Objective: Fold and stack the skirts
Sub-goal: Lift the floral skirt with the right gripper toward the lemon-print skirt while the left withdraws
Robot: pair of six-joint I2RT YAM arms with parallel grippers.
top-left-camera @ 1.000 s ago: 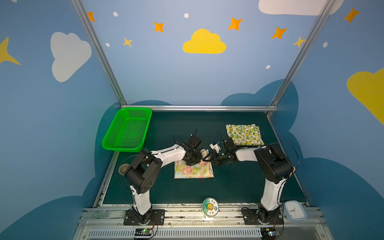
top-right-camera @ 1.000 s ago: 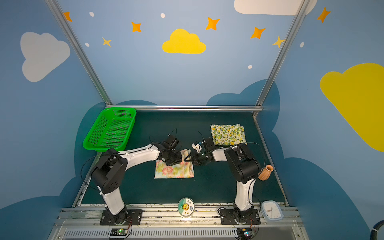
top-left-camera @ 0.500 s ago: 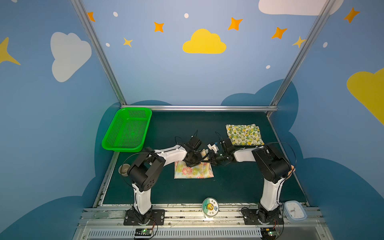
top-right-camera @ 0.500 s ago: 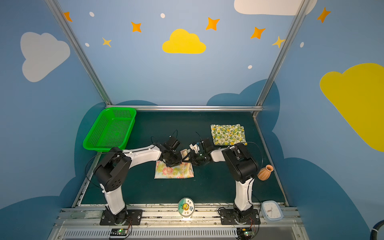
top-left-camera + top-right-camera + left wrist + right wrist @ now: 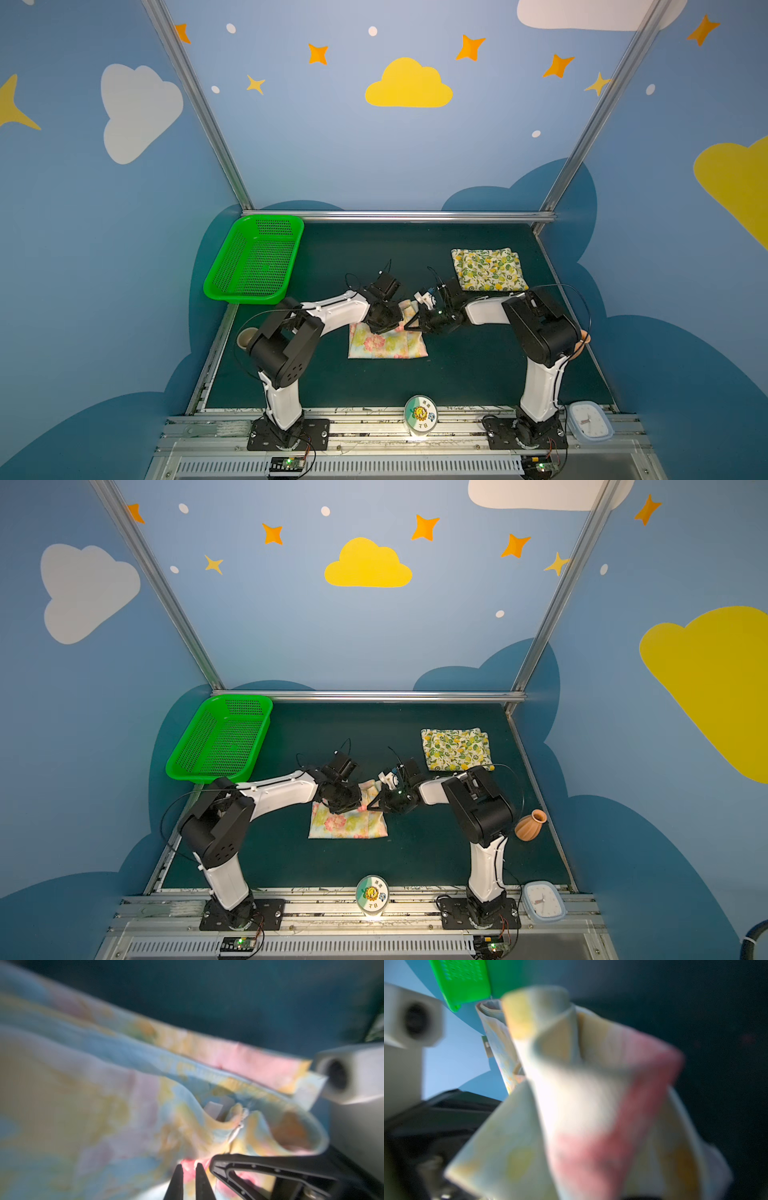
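My left gripper (image 5: 188,1167) is almost closed and pinches the flower skirt (image 5: 386,345) in the middle of the table (image 5: 465,374). My right gripper (image 5: 409,327) is closed on that skirt's right edge, but blurry cloth hides its tips in the wrist view. The folded lemon skirt (image 5: 488,270) lies by the back right corner.

Top views overlook the table (image 5: 478,374); wrist views crowd the floral skirt (image 5: 104,1105).
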